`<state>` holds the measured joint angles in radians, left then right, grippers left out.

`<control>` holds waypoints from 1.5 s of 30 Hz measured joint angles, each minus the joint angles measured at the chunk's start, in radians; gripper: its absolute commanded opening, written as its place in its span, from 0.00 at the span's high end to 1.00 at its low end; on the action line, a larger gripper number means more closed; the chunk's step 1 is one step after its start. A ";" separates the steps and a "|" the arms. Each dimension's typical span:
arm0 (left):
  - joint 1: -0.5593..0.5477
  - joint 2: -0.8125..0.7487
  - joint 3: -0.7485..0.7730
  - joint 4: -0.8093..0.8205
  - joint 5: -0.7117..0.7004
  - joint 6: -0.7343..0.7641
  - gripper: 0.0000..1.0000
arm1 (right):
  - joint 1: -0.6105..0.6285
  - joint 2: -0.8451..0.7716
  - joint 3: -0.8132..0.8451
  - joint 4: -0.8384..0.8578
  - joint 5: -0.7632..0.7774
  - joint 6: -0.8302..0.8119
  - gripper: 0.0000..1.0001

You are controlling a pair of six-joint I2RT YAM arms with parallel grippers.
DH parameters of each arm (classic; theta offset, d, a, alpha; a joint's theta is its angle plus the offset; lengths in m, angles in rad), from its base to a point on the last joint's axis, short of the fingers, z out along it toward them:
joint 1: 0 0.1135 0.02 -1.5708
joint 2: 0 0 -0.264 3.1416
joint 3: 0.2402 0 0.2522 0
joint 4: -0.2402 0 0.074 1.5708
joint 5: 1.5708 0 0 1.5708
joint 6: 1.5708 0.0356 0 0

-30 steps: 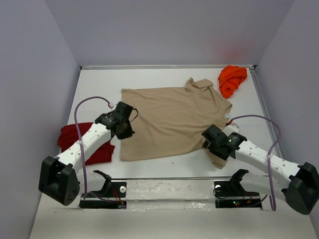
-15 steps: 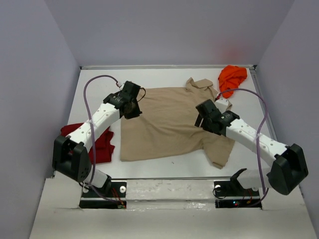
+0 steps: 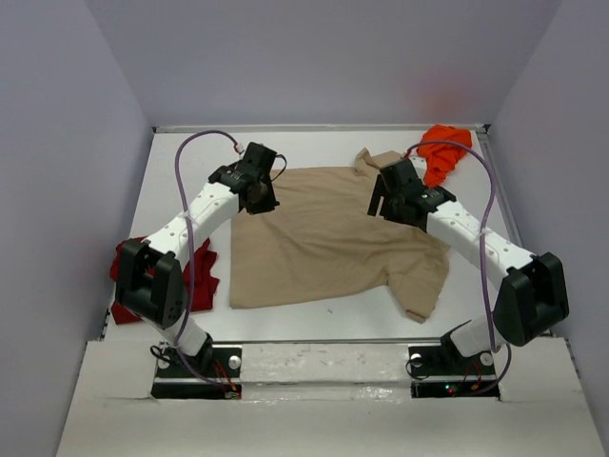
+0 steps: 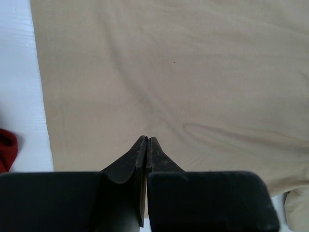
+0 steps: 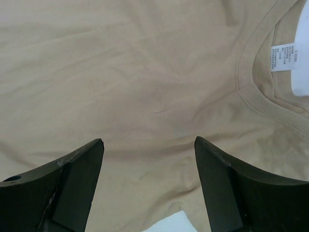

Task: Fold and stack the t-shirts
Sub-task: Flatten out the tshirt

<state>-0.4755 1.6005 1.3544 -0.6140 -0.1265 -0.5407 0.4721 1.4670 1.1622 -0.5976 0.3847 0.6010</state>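
Left tool (image 4: 146, 141), pressed together, and right tool (image 5: 148, 140), spread wide, hover outstretched over the tan t-shirt (image 3: 324, 233).

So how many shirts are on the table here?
3. A tan shirt lies spread flat in the middle, a red shirt is bunched at the left edge, partly behind the left arm, and an orange shirt is crumpled in the far right corner.

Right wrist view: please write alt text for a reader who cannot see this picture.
The right gripper hangs open over the tan t-shirt, which fills almost the whole view. The shirt's round neckline and a white label inside it show at the upper right.
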 measured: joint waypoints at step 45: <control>0.003 0.008 0.072 0.041 -0.043 0.058 0.80 | -0.034 0.046 -0.005 0.089 -0.120 -0.166 0.18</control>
<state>-0.4728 1.6085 1.4261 -0.5728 -0.1692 -0.4824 0.4385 1.5131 1.1572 -0.5083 0.2646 0.4351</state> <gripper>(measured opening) 0.200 0.819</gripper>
